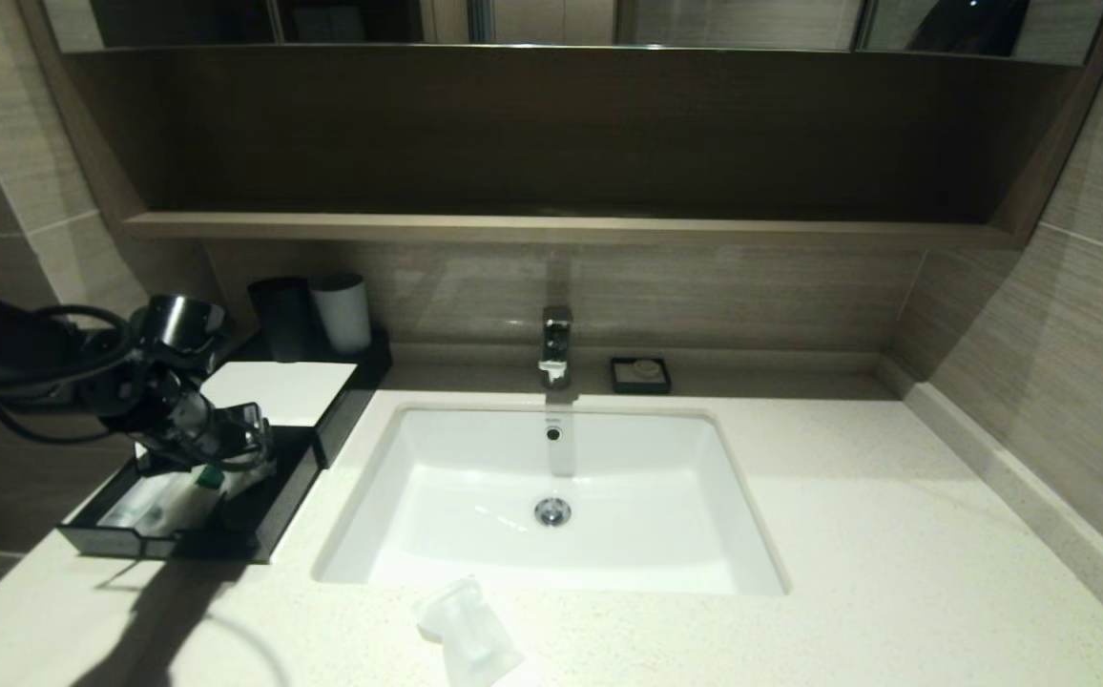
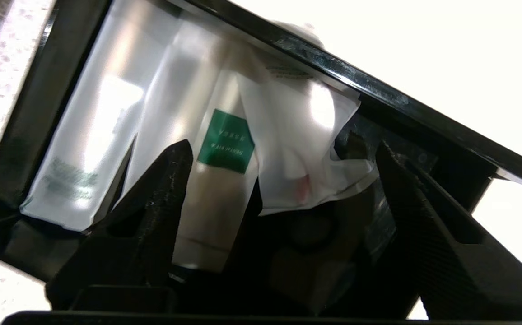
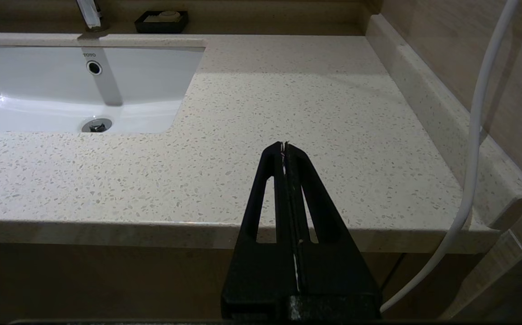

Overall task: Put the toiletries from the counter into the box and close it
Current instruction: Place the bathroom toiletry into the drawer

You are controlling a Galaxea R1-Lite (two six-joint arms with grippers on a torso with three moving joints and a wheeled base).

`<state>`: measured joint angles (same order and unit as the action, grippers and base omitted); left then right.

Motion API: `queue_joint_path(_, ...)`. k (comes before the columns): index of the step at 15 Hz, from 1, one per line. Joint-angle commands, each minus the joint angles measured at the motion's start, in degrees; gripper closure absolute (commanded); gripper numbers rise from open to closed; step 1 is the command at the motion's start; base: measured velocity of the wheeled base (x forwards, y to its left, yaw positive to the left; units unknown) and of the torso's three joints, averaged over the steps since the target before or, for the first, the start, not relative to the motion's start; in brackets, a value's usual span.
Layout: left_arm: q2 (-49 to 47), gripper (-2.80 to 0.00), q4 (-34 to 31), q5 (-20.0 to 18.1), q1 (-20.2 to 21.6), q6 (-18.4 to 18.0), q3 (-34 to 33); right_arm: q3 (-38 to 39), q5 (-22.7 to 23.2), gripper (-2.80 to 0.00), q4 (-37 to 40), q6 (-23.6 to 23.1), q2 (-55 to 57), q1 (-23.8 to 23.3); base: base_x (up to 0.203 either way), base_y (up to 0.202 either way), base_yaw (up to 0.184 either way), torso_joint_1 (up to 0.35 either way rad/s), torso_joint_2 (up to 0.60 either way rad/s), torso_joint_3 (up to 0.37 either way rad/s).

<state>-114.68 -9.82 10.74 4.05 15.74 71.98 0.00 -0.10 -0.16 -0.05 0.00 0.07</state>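
Note:
The black box (image 1: 270, 520) stands open at the counter's left. My left gripper (image 1: 239, 447) hovers over it, open and holding nothing. In the left wrist view (image 2: 283, 144) its fingers (image 2: 164, 194) are wide apart above the box's contents: a tube with a green label (image 2: 226, 141), a flat white sachet (image 2: 85, 135) and a crumpled white packet (image 2: 297, 131), inside the box's black rim (image 2: 378, 95). A clear plastic packet (image 1: 466, 634) lies on the counter in front of the sink. My right gripper (image 3: 284, 146) is shut and empty, parked off the counter's front right edge.
A white sink (image 1: 551, 572) with a faucet (image 1: 556, 343) takes the middle. A black soap dish (image 1: 640, 374) sits behind it. A black cup (image 1: 280, 320) and a white cup (image 1: 342, 313) stand behind a white flat panel (image 1: 280, 391) by the box. A wooden shelf (image 1: 561, 227) overhangs.

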Motion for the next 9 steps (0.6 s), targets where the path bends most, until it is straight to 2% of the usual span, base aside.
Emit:
queue_joint_path(1,3.1,-2.80,-0.5,0.4,0.3,-0.1,-0.5,0.1,0.0,0.00,0.0,0.0,0.0,0.0,0.000,0.000,0.000,0.000,0.00,0.000)
queue_joint_path(9,15.7,-2.80,-0.5,0.4,-0.2,-1.0,-4.8,0.1,0.0,0.00,0.0,0.0,0.0,0.0,0.000,0.000,0.000,0.000,0.00,0.000)
